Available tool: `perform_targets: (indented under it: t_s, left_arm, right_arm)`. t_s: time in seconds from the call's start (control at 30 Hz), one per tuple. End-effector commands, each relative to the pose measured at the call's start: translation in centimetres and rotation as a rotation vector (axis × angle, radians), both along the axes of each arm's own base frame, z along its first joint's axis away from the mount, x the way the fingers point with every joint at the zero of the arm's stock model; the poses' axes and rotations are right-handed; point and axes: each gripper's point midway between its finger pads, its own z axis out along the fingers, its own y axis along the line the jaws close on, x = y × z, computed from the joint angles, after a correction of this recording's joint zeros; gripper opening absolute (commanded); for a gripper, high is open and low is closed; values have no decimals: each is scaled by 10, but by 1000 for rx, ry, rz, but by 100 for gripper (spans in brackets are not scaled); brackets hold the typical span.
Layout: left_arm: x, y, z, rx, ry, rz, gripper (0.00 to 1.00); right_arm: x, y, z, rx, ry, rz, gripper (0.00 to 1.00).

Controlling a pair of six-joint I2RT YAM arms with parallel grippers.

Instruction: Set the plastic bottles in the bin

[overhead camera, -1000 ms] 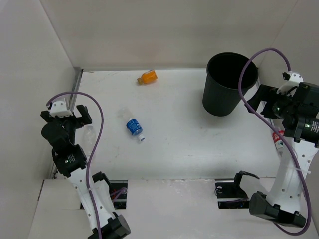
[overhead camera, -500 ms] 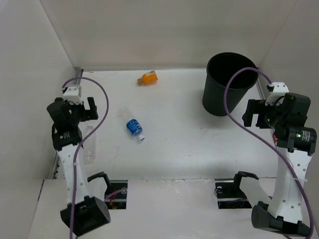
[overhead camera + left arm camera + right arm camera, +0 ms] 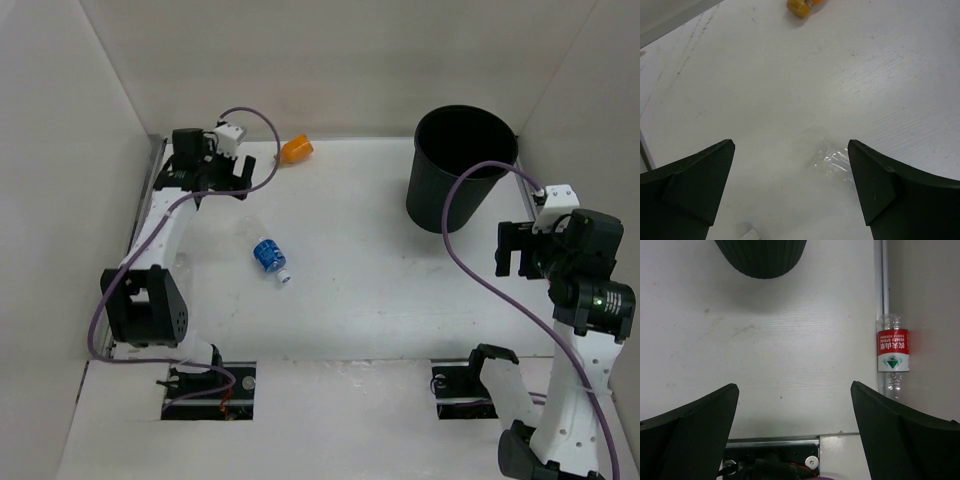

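Three plastic bottles (image 3: 268,255) clearly visible, one bin (image 3: 440,205), two arms (image 3: 160,240)

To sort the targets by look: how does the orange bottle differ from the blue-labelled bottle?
The orange bottle is orange; the blue-labelled bottle is clear with a white cap. The orange bottle lies by the back wall, the blue-labelled bottle nearer mid-table. Both lie on their sides, outside the bin.

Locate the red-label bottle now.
In the right wrist view, the red-label bottle lies at the right edge of the table, beside the rail, nearer the arm bases than the bin. It doesn't show in the top view.
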Motion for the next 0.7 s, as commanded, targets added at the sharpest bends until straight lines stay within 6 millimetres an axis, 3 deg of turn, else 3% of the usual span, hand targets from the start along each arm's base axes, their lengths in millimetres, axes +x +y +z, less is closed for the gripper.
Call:
perform_targets:
  t_s: [0.0,0.13,0.37,0.5,0.67]
  left_arm:
    - [0,-24,-7,32,109,33,100]
    - [16,-50,-27,-6,233,124,100]
    - [68,-98,-31,-26,72,-123,100]
    - [102,-101,-48,86,-46,-237,100]
    - [145,-97,-46,100,-194,-294,100]
  right_arm:
    - [-12,0,-5,-9,5,-11,100]
    - [-15,-8,-5,5,-26,-72,100]
    - [-31,-5,5,-18,-75,-75,100]
    - [-43,-3,24,-59,-102,-59,100]
    - [-51,3,35,-68,-118,-33,100]
